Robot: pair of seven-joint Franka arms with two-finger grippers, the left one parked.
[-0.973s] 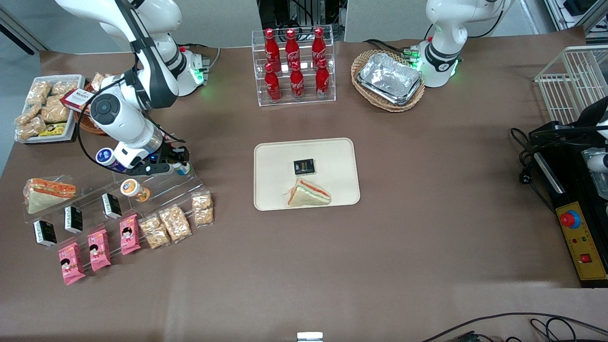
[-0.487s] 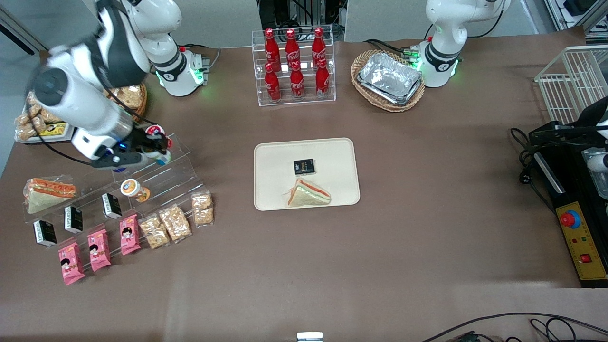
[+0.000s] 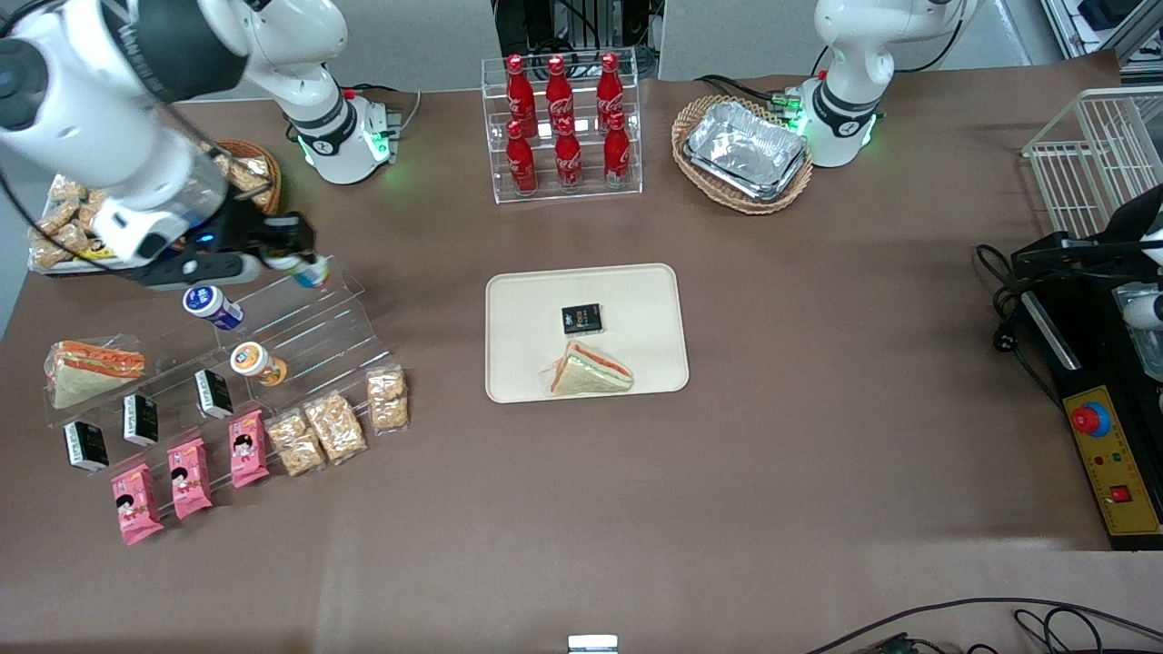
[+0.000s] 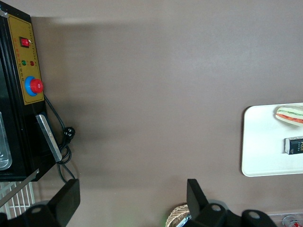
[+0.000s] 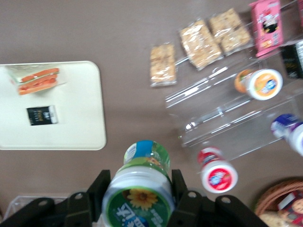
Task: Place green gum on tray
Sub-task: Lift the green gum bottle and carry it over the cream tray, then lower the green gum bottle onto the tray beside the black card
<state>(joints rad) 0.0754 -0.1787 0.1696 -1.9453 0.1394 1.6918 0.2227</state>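
Observation:
The green gum (image 3: 312,271) is a small white bottle with a green lid and a teal lower label. It hangs in the air above the top step of the clear rack (image 3: 304,338), with my gripper (image 3: 303,258) shut on it. In the right wrist view the green gum (image 5: 142,182) sits lid-up between the two black fingers (image 5: 179,189) of the gripper (image 5: 140,190). The cream tray (image 3: 527,309) lies flat mid-table, toward the parked arm's end from the gripper. It also shows in the right wrist view as the tray (image 5: 75,127), below the gripper and off to one side.
On the tray lie a sandwich (image 3: 591,371) and a black packet (image 3: 581,318). The rack keeps a blue-lidded bottle (image 3: 211,306), an orange-lidded bottle (image 3: 254,362) and a red-lidded bottle (image 5: 218,174). Snack packs (image 3: 336,422) lie nearer the camera. A cola rack (image 3: 563,127) and foil trays (image 3: 745,150) stand farther back.
My gripper has risen off the clear rack with the green gum in it, uncovering the blue-lidded bottle. The arm has swung higher and toward its own end of the table.

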